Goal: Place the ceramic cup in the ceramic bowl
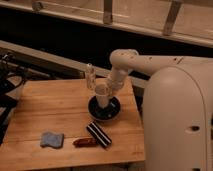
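The off-white ceramic cup (102,95) is over the middle of the black ceramic bowl (94,110), its base down inside the bowl's rim. My gripper (106,88) is at the cup's upper part, coming in from the right, and is shut on the cup. The bowl sits on the wooden table (45,107) near its right side. I cannot tell whether the cup's base touches the bowl's floor.
A slim clear bottle (90,76) stands just behind and left of the bowl. A black striped block (99,135) lies in front of the bowl, with a red-brown object (85,142) and a blue sponge (52,140) to its left. My white body (177,120) stands by the table's right edge.
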You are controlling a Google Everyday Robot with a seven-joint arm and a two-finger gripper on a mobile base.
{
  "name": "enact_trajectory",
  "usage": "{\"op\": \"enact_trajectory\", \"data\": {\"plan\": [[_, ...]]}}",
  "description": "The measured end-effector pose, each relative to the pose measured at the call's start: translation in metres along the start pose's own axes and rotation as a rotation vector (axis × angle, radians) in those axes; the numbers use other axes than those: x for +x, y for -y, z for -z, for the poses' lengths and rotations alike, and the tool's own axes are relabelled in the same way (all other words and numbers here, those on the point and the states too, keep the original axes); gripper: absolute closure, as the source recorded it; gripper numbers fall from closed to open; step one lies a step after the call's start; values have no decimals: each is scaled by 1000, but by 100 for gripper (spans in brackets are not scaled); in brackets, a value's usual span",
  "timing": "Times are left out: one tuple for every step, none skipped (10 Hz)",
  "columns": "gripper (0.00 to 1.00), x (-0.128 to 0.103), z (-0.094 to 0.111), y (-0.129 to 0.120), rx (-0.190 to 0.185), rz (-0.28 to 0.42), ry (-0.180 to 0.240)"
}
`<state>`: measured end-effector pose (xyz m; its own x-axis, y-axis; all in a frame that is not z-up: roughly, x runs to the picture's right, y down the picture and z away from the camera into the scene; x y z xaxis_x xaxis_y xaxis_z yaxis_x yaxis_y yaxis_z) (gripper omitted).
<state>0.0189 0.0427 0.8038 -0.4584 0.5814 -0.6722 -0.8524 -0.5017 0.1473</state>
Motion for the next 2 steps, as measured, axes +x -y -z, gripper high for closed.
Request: {"op": "enact_trajectory", "data": {"plan": [[99,6,-2,0,2,0,-3],[99,9,-3,1,5,-2,-6]]}}
